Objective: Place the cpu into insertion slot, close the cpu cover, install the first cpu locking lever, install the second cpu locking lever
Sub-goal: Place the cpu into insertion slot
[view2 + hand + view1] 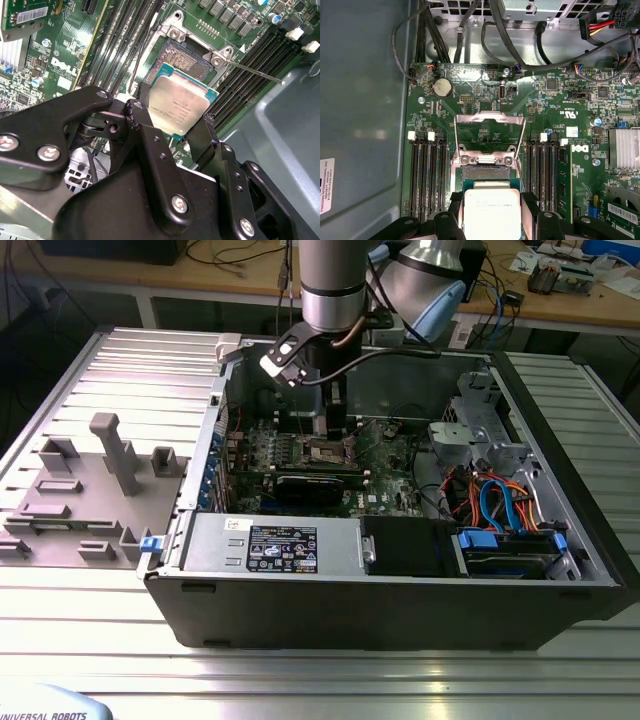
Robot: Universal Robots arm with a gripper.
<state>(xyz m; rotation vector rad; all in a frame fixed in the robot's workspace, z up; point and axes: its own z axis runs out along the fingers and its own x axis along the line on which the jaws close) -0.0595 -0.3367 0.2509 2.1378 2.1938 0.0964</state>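
cpu [182, 102] is pinched on two opposite edges by the end effector [175, 111], silver top facing up, with the black fingers [200, 137] closed onto its sides. In both wrist views it is held tilted over one edge of the slot [182, 55] and only partly overlaps it. Most of the dark contact field is left uncovered, and contact with the slot cannot be told. The same grip is seen in the first wrist view, with cpu [492, 215] between the fingertips of the end effector [492, 200] and just beside the slot [485, 172]. The cover [490, 118] is swung open and lies back on the far side of the slot, with the green board [545, 100] seen through its window. A thin lever [255, 70] is seen sticking out from one corner of the slot, unlatched. Long black memory slots [427, 175] run along both sides of the slot. In the exterior view the end effector [337, 425] is lowered into the open case [400, 610], right above the slot [328, 452], and is carried by the arm [330, 280] coming down from above. The case is laid on its side on the ribbed metal bench [300, 680]. A grey fixture [110, 455] is set on the bench, beside the case at the exterior view's left.
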